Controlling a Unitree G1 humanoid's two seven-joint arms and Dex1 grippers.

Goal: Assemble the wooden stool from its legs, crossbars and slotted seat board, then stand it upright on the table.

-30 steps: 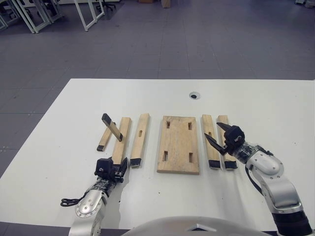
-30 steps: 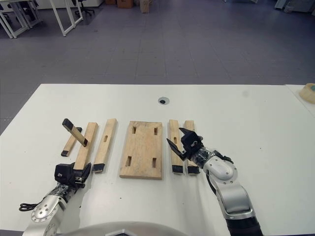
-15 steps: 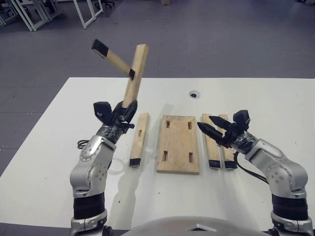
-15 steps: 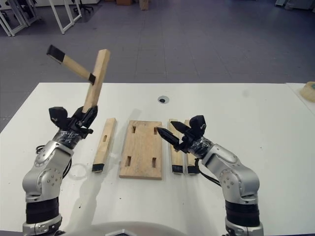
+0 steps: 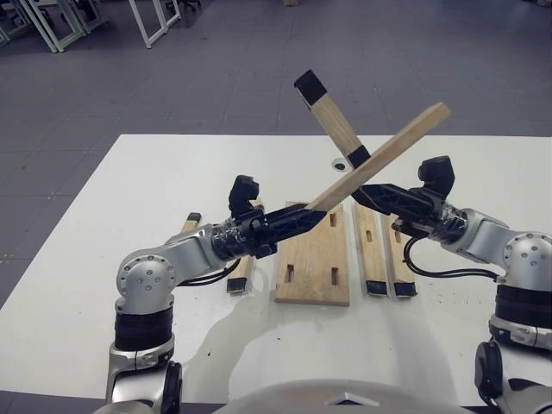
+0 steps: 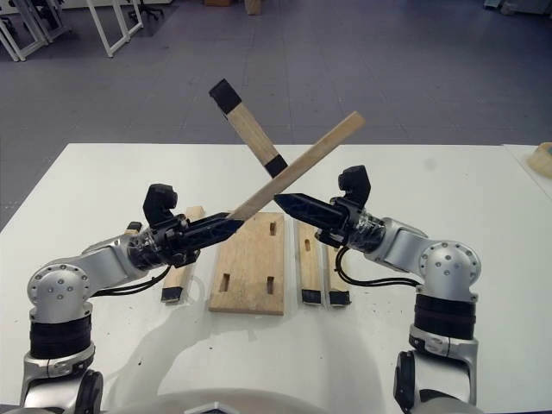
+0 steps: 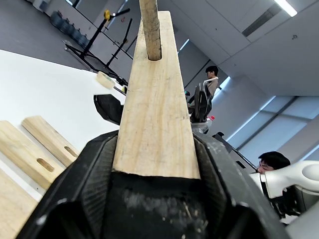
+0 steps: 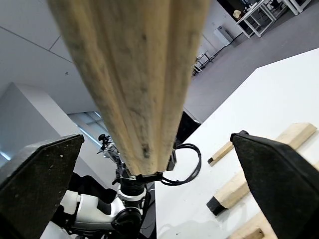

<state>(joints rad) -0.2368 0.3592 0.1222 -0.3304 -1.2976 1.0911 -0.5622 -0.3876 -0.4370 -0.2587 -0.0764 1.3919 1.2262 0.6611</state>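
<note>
My left gripper is shut on the lower end of a wooden leg, held in the air and slanting up to the right over the slotted seat board. A crossbar with black ends sticks through the leg's slot. In the left wrist view the leg runs straight out of the shut jaws. My right gripper is open beside the leg's middle. In the right wrist view its fingers stand wide on either side of the leg, not touching it.
Two loose legs lie right of the board. Another leg and a crossbar lie left of it, partly behind my left arm. A cable hole is at the table's back.
My left arm lifted the leg with its crossbar off the table, then swung it right and tilted it over the seat board. My right gripper rose from the loose legs to it.
</note>
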